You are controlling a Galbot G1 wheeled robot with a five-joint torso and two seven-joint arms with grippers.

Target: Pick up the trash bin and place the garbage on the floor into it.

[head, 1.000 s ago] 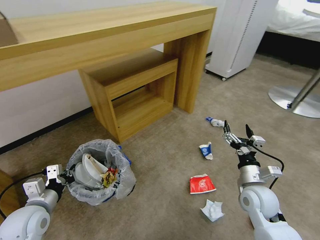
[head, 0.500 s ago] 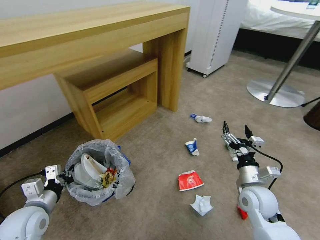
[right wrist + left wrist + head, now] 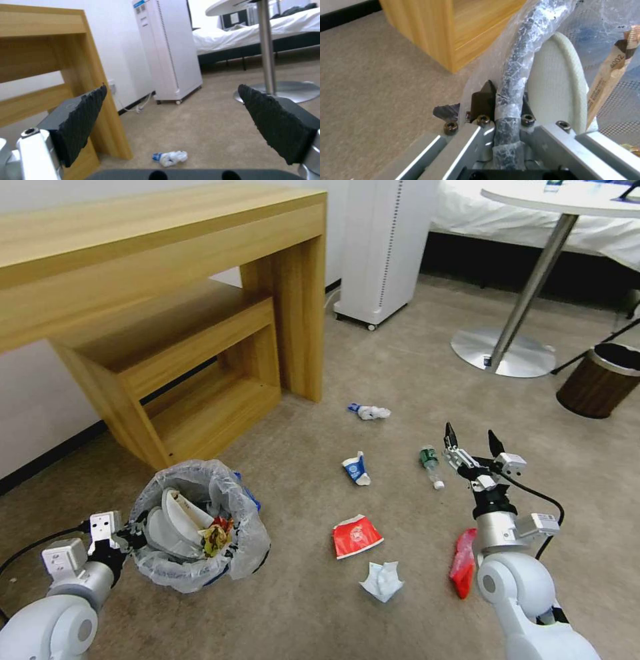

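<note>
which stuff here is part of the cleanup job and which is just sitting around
Part of the job:
trash bin, rim clamped in the left pincer
red-white carton
red plastic bag
clear green-label bottle
blue-white wrappers
crumpled white paper
right pincer, open, above the floor

Just there:
wooden desk
white cabinet
round table
brown bin

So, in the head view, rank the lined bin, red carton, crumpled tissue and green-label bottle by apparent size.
1. Lined bin, clearly largest.
2. Red carton.
3. Crumpled tissue, only slightly smaller than the carton.
4. Green-label bottle, smallest, though it lies farther from the camera, so its last place is unsure.
</note>
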